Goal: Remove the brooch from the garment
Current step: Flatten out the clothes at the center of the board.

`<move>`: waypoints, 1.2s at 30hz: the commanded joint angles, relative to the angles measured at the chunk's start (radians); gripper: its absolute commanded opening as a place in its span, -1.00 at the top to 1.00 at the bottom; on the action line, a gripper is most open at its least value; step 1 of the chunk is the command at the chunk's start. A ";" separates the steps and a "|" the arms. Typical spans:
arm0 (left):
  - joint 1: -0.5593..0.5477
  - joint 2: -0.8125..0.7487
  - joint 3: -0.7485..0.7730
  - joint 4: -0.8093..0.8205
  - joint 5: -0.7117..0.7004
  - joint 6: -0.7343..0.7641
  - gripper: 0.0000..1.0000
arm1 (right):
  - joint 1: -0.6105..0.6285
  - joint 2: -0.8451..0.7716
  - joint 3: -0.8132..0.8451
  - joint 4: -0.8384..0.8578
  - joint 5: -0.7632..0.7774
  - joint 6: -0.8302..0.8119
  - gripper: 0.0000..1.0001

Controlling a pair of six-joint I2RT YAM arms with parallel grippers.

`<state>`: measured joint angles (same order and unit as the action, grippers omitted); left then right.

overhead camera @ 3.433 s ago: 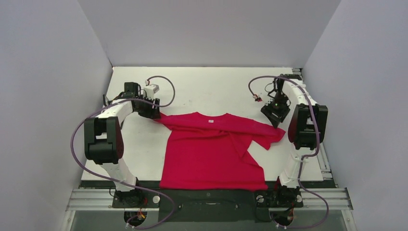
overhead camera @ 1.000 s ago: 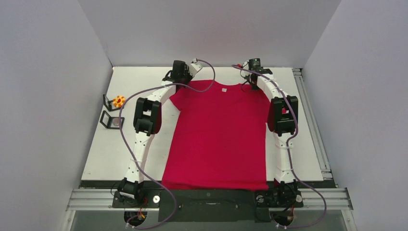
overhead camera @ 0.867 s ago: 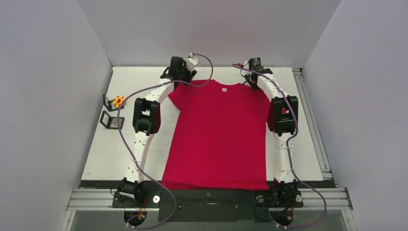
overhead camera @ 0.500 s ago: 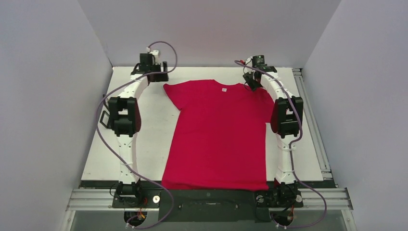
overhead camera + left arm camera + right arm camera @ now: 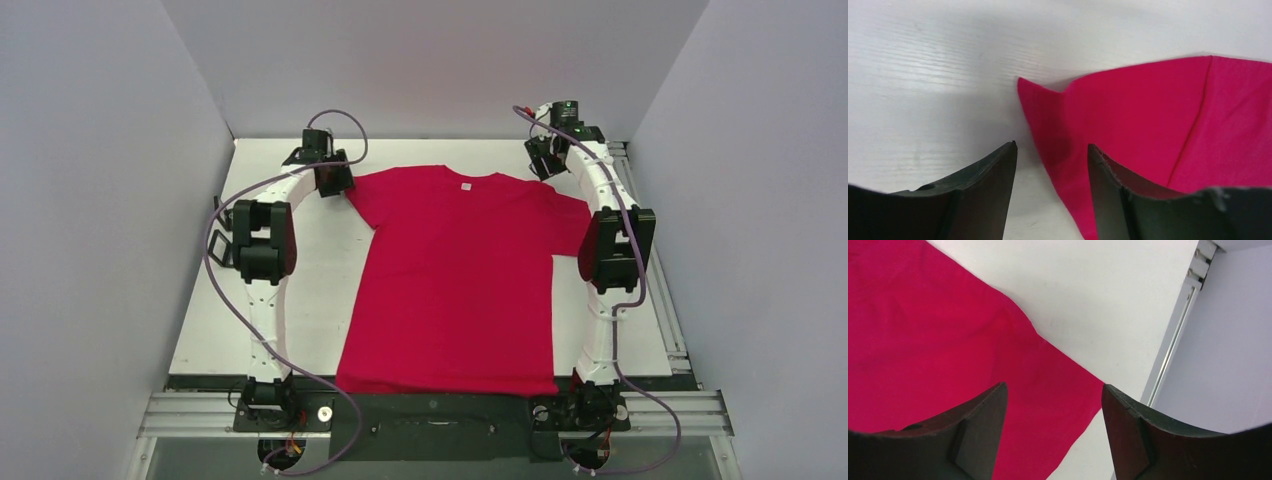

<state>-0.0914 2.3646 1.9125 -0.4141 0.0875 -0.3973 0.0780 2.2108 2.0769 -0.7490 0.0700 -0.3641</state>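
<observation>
Garment: the red T-shirt point(image 5: 455, 280) lies flat and spread out on the white counter point(image 5: 440, 152). Its neck is at the far end, and the small white label point(image 5: 465, 185) shows inside.
Left gripper: the left gripper point(image 5: 1050, 147) has its fingers spread apart and grips nothing. It is by the tip of the shirt's left sleeve. The sleeve's pointed corner shows in the gap. One finger is over bare counter and the other is over red cloth.
Right gripper: the right gripper point(image 5: 1054, 386) has its fingers spread wide and grips nothing. It is over the right sleeve. Red cloth shows in the gap, with bare counter just past it.
</observation>
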 commanded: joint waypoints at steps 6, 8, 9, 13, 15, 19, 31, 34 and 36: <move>-0.056 -0.018 0.020 0.106 0.036 0.020 0.98 | -0.051 -0.127 -0.058 -0.032 -0.008 0.018 -0.29; -0.090 -0.054 0.000 0.153 -0.004 0.074 1.00 | -0.053 -0.132 -0.066 -0.037 -0.012 0.016 -0.29; -0.121 -0.067 0.003 0.166 -0.019 0.092 1.00 | -0.053 -0.134 -0.071 -0.040 -0.013 0.016 -0.29; -0.222 -0.064 0.055 0.135 -0.112 0.197 1.00 | -0.053 -0.135 -0.078 -0.045 -0.016 0.015 -0.29; -0.267 -0.055 0.070 0.124 -0.137 0.238 1.00 | -0.053 -0.134 -0.076 -0.050 -0.016 0.012 -0.29; -0.352 -0.029 0.111 0.065 -0.124 0.350 1.00 | -0.055 -0.134 -0.074 -0.057 -0.015 0.007 -0.29; -0.415 -0.051 0.178 -0.201 0.222 0.729 0.70 | -0.057 -0.118 -0.068 -0.071 -0.026 0.014 -0.29; -0.358 -0.069 0.195 -0.235 0.462 0.725 0.22 | -0.057 -0.115 -0.063 -0.075 -0.031 0.019 -0.29; -0.285 -0.071 0.220 -0.226 0.653 0.666 -0.20 | -0.057 -0.116 -0.064 -0.075 -0.033 0.020 -0.29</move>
<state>-0.4877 2.3711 2.0491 -0.5930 0.3626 0.2672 0.0204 2.1441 2.0045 -0.8246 0.0437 -0.3542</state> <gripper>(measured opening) 0.492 0.643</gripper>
